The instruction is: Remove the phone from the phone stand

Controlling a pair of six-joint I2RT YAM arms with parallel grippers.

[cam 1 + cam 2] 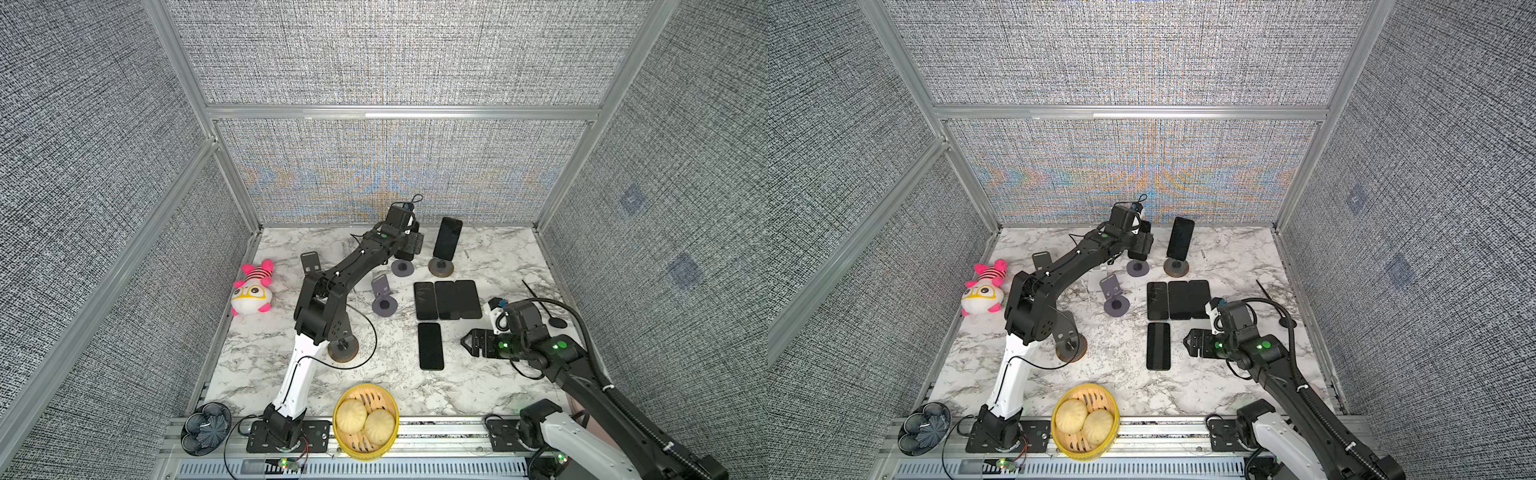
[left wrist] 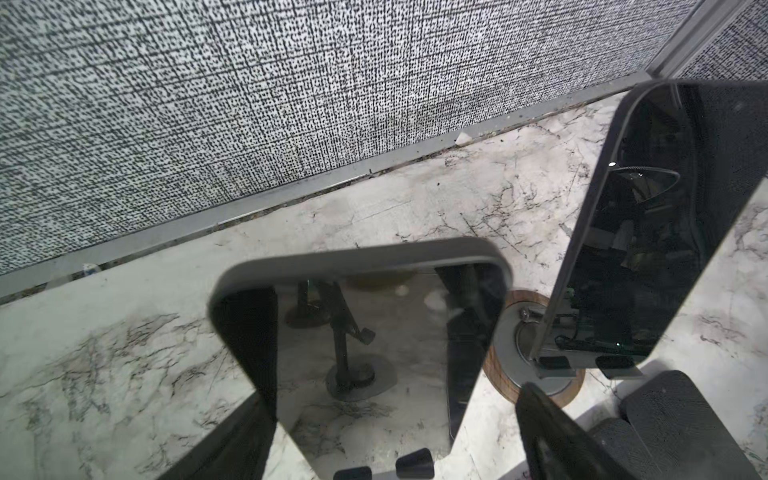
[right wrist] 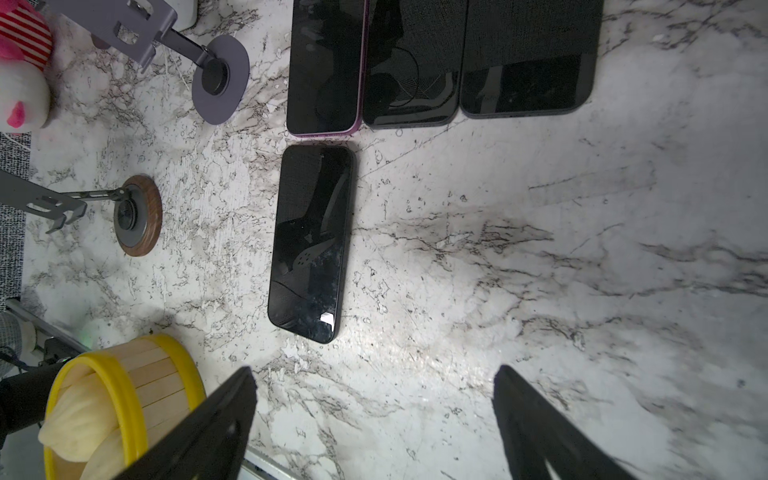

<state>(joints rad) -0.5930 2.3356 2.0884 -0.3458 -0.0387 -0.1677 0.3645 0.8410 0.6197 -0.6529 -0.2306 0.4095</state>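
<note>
Left wrist view: grasping step, left gripper [image 2: 392, 392] straddles the phone [image 2: 361, 332], jaws apart, unclamped; next, probably squeeze and lift clear of the phone stand [image 2: 414, 460].

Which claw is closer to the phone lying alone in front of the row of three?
Right. The right gripper sits just beside the phone, not touching; the left gripper is far off by the back wall.

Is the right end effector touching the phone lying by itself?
Apart. The right wrist view shows bare marble between the right end effector and the lone phone; both top views show that gap too.
</note>
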